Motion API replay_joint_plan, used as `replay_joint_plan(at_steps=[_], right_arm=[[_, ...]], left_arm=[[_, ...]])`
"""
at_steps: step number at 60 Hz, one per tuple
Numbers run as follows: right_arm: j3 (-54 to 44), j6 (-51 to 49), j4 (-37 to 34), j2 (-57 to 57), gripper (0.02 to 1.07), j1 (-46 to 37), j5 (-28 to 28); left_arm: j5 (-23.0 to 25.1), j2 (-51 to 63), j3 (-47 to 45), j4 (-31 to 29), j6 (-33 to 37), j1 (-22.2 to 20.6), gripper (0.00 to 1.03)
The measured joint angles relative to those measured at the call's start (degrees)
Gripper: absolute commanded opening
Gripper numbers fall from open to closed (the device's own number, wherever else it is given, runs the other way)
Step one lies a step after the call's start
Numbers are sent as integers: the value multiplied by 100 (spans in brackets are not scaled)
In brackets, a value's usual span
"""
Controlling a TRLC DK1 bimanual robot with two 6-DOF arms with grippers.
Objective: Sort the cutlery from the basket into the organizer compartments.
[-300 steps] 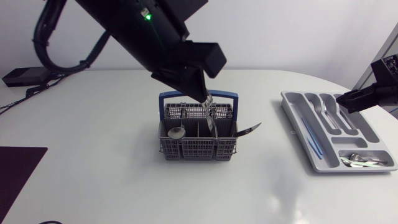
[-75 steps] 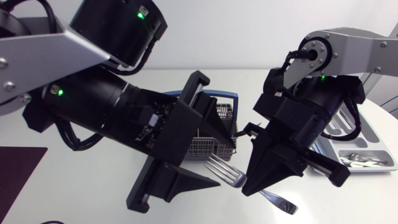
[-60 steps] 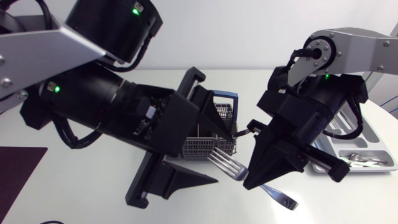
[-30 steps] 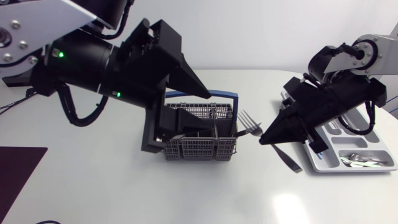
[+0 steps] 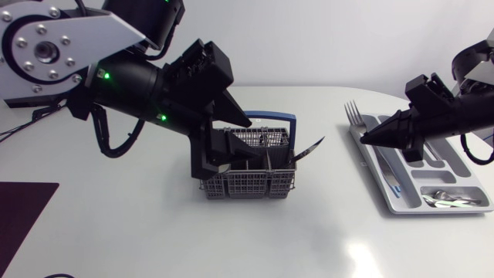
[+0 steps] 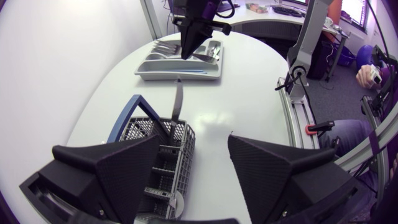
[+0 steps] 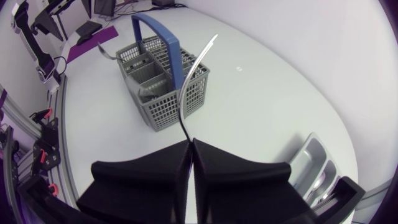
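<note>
Basket sat mid-table, grey mesh w/ a blue handle arched over it. A knife leaned out of its right side, tip pointing right. In the left wrist view the same knife stuck out past the basket's far rim, and something round and metallic lay in a near compartment; couldn't tell what it was.

Left gripper hung just over the basket's left half, jaws spread wide w/ nothing between them. The left wrist view confirmed it: both fingers well apart, basket under the gap.

Organizer lay at the right of the table. Its left long slot held a thin blue stick. The near crosswise compartment held spoons. Middle slots held more silver cutlery, partly hidden by my right arm, so no count.

Right gripper hovered over the organizer's left edge, jaws pinched narrow on a fork. Fork tines pointed up and far, above the organizer's far-left corner. In the right wrist view the fork ran straight out from between the closed fingers.
</note>
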Motion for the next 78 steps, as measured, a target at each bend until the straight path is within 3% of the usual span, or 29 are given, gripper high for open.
replay_joint_plan(at_steps=[8,14,40,57,78], right_arm=[[-9,448,614,-214,8,-308,31],[-20,870,1158,-275,8,-540,363],[-295,2170,3123,337,8,-894,2406],[103,2474,3495,1650,8,-1193,3416],[1005,2758,3545,2496,8,-1340,4015]], left_arm=[[-33,122,9,98,-46,-20,76],[-151,230,46,157,-162,-101,76],[-616,785,192,522,-662,-437,76],[-774,1064,330,643,-839,-586,76],[-1032,1276,531,684,-922,-754,76]])
